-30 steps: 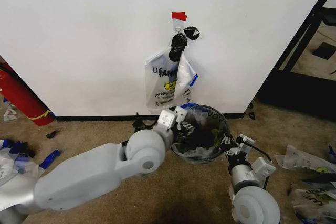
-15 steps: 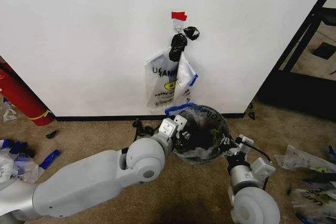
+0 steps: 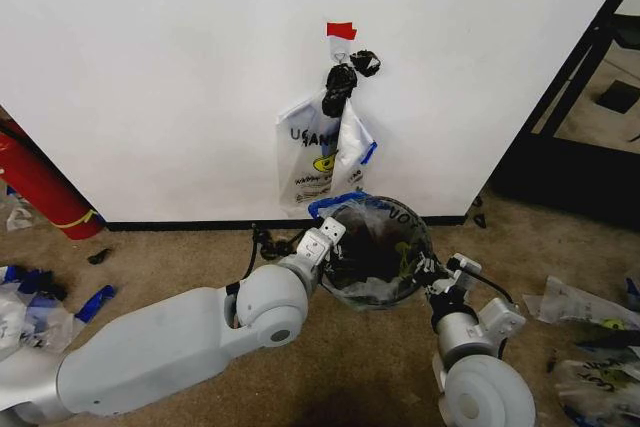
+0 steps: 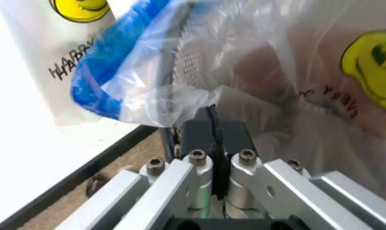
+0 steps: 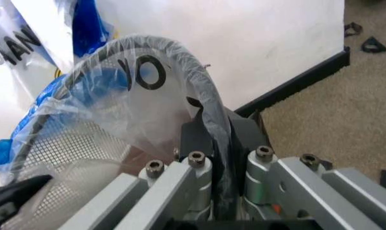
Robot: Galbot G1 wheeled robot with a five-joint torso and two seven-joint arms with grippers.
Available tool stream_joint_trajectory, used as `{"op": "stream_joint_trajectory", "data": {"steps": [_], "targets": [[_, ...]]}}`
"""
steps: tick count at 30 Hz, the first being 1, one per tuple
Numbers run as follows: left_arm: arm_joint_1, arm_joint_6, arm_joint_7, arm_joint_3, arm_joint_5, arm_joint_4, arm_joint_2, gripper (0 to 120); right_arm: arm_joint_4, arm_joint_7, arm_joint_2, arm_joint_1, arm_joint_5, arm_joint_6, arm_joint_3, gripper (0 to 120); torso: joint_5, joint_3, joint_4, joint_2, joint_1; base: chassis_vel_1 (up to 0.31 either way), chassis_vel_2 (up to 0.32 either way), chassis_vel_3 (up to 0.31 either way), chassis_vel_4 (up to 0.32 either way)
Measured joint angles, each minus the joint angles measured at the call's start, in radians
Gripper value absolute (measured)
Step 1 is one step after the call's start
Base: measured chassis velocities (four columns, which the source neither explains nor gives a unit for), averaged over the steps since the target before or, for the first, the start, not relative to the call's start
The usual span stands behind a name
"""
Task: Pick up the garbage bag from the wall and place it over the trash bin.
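You have the garbage bag (image 3: 378,247) draped over the trash bin (image 3: 375,292), which stands on the carpet just near the wall (image 3: 180,77). Your left gripper (image 4: 213,125) sits at the bin's left rim, its 2 fingers pressed together on the bag's plastic. Your right gripper (image 5: 221,139) is at the bin's right rim, its fingers pinching the bag film against the rim. Farther off, 1 more printed bag (image 3: 318,152) hangs from the hook (image 3: 341,47) on the wall.
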Motion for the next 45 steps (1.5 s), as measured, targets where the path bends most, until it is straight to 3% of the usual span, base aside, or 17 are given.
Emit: {"op": "stream_joint_trajectory", "data": {"steps": [7, 17, 20, 27, 35, 45], "targets": [[0.047, -0.076, 0.013, -0.065, -0.06, -0.074, 0.035, 0, -0.009, 0.002, 0.0, -0.001, -0.001, -0.001, 0.005, 1, -0.0001, 0.0, 0.0, 0.0, 0.0, 0.0, 0.0, 0.0, 0.0], [0.114, -0.054, 0.067, -0.119, -0.033, -0.126, 0.098, 0, -0.013, 0.01, -0.004, 0.008, 0.017, -0.011, 0.007, 1, -0.0001, 0.0, 0.0003, 0.0, 0.0, 0.0, 0.0, 0.0, 0.0], [0.107, -0.038, 0.103, -0.092, 0.011, -0.125, 0.095, 0, -0.012, 0.01, -0.003, 0.005, 0.015, -0.012, 0.006, 1, 0.0, 0.0, 0.0001, 0.0, 0.0, 0.0, 0.0, 0.0, 0.0], [0.034, -0.008, 0.138, -0.014, 0.063, -0.078, 0.057, 12, 0.0, 0.009, -0.004, -0.005, 0.012, -0.012, 0.006, 1, 0.0001, 0.0, -0.0001, 0.0, 0.0, 0.0, 0.0, 0.0, 0.0], [-0.027, 0.077, 0.141, 0.048, 0.145, -0.043, 0.041, 12, 0.004, 0.009, -0.001, -0.007, 0.009, -0.012, 0.005, 1, 0.0001, 0.0, 0.0001, 0.0, 0.0, 0.0, 0.0, 0.0, 0.0], [-0.039, 0.082, 0.168, 0.083, 0.227, -0.02, 0.037, 12, 0.007, 0.008, 0.001, -0.005, 0.011, -0.012, 0.0, 1, 0.0, 0.0, 0.0001, 0.0, 0.0, 0.0, 0.0, 0.0, 0.0]]}}
